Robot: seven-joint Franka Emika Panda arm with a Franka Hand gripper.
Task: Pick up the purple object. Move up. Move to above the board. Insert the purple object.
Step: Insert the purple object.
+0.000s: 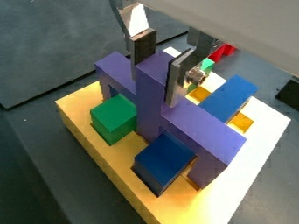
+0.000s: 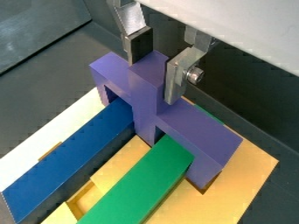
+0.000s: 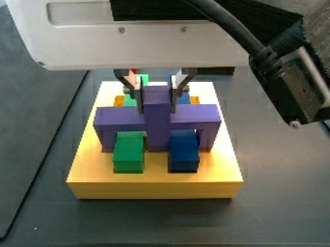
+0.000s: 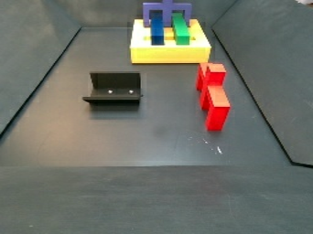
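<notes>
In a wrist view the gripper point(image 1: 160, 63) stands over the purple object point(image 1: 163, 118), its silver fingers point(image 1: 181, 79) flanking the central post. The purple object straddles the green bar point(image 1: 114, 118) and blue bar point(image 1: 163, 162) on the board point(image 1: 111, 171).

In a wrist view the fingers point(image 2: 177, 77) sit beside the post of the purple object point(image 2: 158, 105); whether the pads press it cannot be told.

In a side view the purple object point(image 3: 157, 118) rests with both legs down on the board point(image 3: 157, 178), so the insertion looks nearly or fully done. The next move likely calls for opening and lifting straight up.

In a side view the gripper is not visible; the fixture point(image 4: 113, 89) and red blocks point(image 4: 214, 94) stand apart. No writing or labels are legible anywhere.
</notes>
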